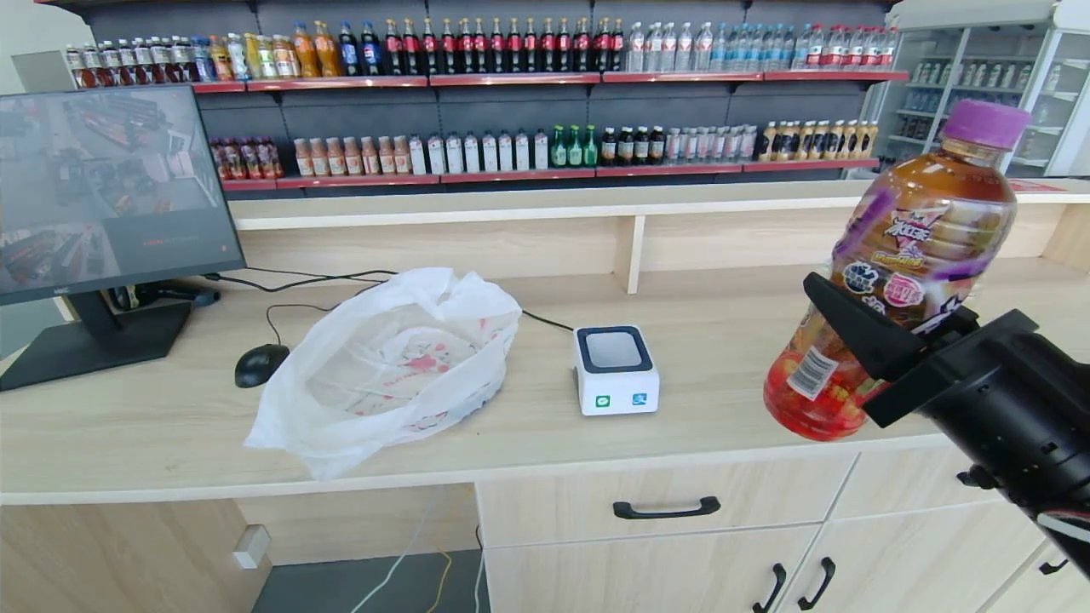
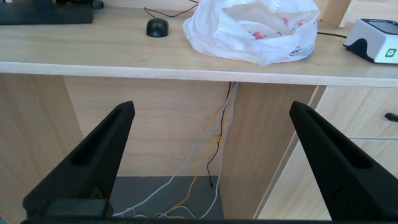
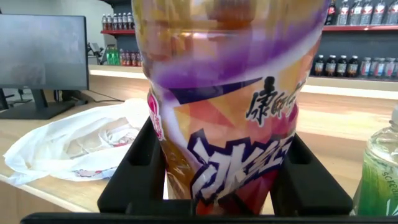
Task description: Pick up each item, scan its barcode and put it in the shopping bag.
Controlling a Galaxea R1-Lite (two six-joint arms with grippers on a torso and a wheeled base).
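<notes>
My right gripper (image 1: 890, 340) is shut on a tea bottle (image 1: 903, 272) with a purple cap, held tilted in the air above the counter's right end, to the right of the white barcode scanner (image 1: 615, 369). The bottle (image 3: 230, 99) sits clamped between the black fingers (image 3: 134, 168) in the right wrist view. The white shopping bag (image 1: 387, 366) lies open on the counter, left of the scanner. My left gripper (image 2: 211, 162) hangs open and empty below the counter's front edge, with the bag (image 2: 255, 28) and scanner (image 2: 373, 38) up above it.
A monitor (image 1: 106, 187) stands at the counter's left with a black mouse (image 1: 260, 363) beside the bag. A green bottle (image 3: 379, 180) stands on the counter near my right gripper. Drawers with black handles (image 1: 666, 509) front the counter. Shelves of bottles line the back wall.
</notes>
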